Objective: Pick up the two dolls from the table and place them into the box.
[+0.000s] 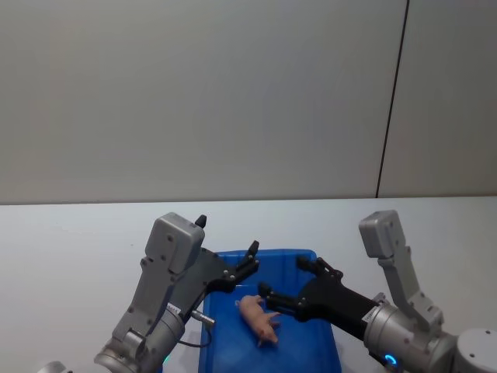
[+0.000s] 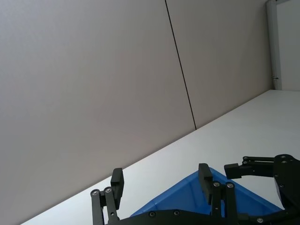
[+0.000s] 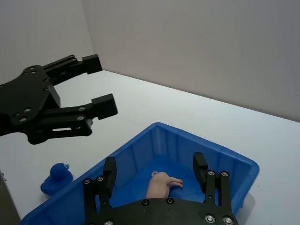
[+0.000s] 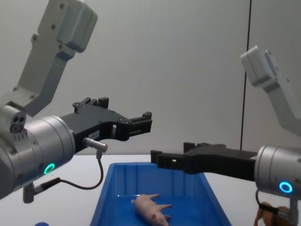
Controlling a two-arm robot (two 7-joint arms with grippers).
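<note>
Across the lower head view, the table point(image 1: 70, 249) carries the box point(image 1: 304, 255). Above it hang the left gripper point(image 1: 227, 235) and right gripper point(image 1: 283, 276), fingers apart and empty, probably because the pig point(image 1: 258, 317) already lies on its side inside. At the chest view's lower right, what is probably the lion point(image 4: 267, 213) is mostly hidden and cut off.

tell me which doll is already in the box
The pink pig, lying on its side on the floor of the box. The brown lion is outside it, to its right.
</note>
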